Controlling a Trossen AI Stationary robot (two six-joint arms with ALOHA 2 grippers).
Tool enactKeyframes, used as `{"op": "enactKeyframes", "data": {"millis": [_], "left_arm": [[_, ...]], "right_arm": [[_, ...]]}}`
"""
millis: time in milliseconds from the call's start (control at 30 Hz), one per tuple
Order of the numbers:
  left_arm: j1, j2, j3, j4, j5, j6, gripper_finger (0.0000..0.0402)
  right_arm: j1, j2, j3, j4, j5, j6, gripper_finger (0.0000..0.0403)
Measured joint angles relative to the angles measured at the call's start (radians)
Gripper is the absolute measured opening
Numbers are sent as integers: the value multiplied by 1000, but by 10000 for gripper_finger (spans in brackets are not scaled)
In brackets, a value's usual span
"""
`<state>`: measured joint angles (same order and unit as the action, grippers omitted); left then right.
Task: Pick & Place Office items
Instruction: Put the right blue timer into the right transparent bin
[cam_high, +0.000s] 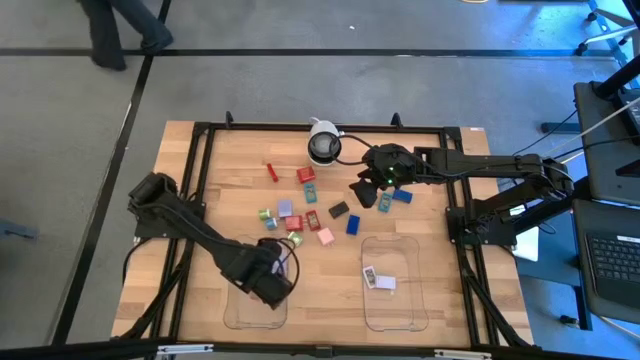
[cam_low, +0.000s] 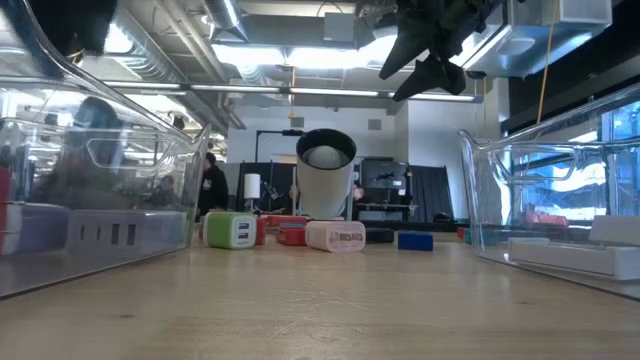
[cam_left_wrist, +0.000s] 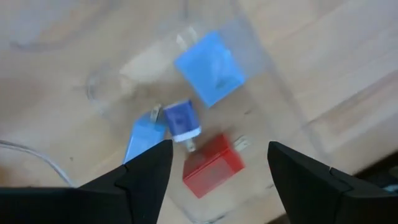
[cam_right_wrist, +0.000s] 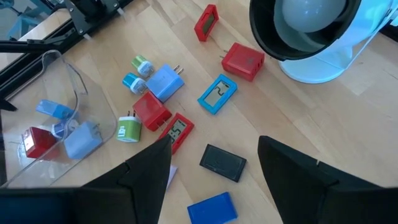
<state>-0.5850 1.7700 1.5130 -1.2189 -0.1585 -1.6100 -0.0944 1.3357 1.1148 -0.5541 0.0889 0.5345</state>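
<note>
Small office items lie scattered mid-table: red blocks (cam_high: 305, 175), a teal one (cam_right_wrist: 217, 94), a black one (cam_right_wrist: 222, 162), blue ones (cam_high: 352, 224) and a pink one (cam_high: 324, 236). My left gripper (cam_left_wrist: 217, 149) hangs open above the left clear tray (cam_high: 245, 310), fingers pointing down. On the tray's floor below it lie a red block (cam_left_wrist: 212, 165), a blue block (cam_left_wrist: 209, 67) and a small dark-blue plug (cam_left_wrist: 182, 119). My right gripper (cam_right_wrist: 214, 146) stands open above the scattered items, near the black one, with nothing between its fingers.
A round white-and-black lamp stands at the table's far middle, close to my right gripper. A second clear tray (cam_high: 390, 310) at the near right holds white pieces (cam_high: 378, 280). A black frame (cam_high: 200, 160) runs round the table.
</note>
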Motion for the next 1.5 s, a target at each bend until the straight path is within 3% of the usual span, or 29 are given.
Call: {"op": "enactKeyframes", "data": {"millis": [133,333,467,667,867,1133,1367,1500], "left_arm": [[-1,-48,54,-26,-130,0,251],[-2,-105,97,-28,-365,12,247],[-2,-137,100,-28,-462,49,248],[13,-185,100,-35,-518,170,244],[61,-254,100,-42,-583,363,244],[128,-369,100,-42,-669,616,243],[173,-441,100,-41,-747,790,242],[215,-471,100,-36,-751,846,242]], "right_arm": [[0,0,0,0,-1,5,244],[0,0,0,-5,-89,-51,244],[-4,0,0,-86,-85,-31,244],[-50,0,0,-376,72,93,244],[-94,0,0,-556,103,132,244],[-135,1,-58,-546,36,109,248],[-156,1,-146,-500,-41,35,289],[-167,1,-205,-462,-28,13,309]]}}
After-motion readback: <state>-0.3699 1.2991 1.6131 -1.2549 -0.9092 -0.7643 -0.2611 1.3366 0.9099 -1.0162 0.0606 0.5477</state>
